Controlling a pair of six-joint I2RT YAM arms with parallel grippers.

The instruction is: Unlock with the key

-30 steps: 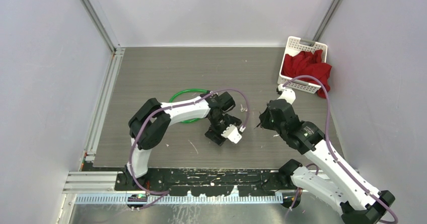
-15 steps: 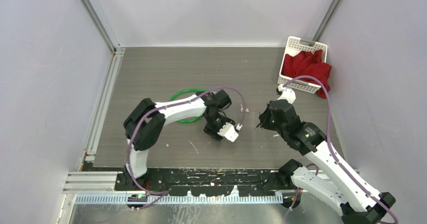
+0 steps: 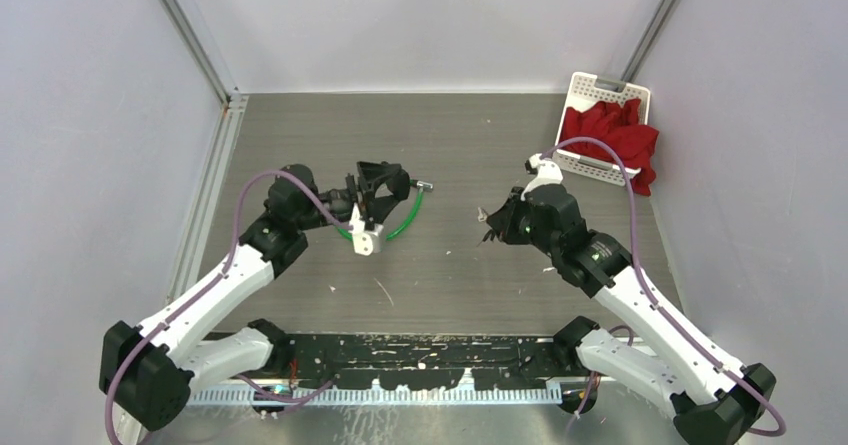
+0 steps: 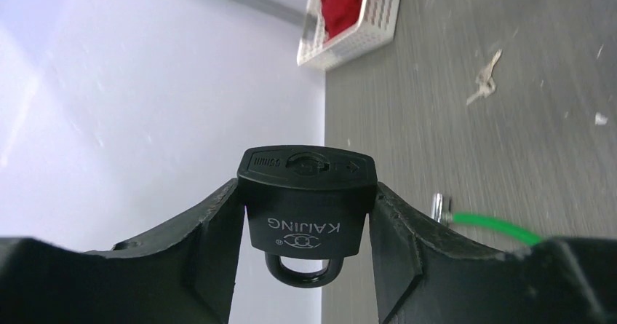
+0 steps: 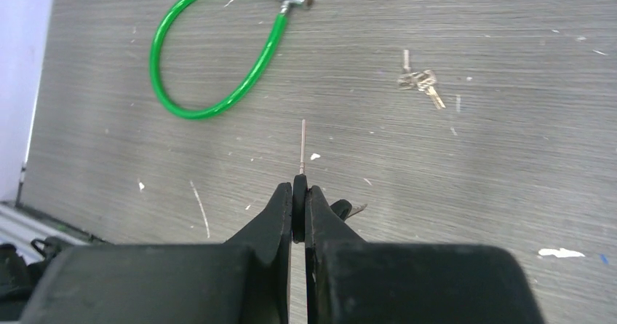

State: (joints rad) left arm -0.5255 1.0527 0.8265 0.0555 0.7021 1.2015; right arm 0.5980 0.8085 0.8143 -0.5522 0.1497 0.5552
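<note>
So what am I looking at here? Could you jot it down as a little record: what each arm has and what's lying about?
left gripper: shut on a black padlock, keyhole end facing away from the wrist
right gripper: shut on a key, blade pointing forward
key and padlock: apart, key not yet in the lock
on the table: green cable lock, small bunch of spare keys
far right corner: white basket with red cloth spilling over its edge

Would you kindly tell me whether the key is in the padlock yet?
Out. The right end effector pinches the key, its blade in free air; the padlock, clamped in the left end effector, shows an empty keyhole.
</note>
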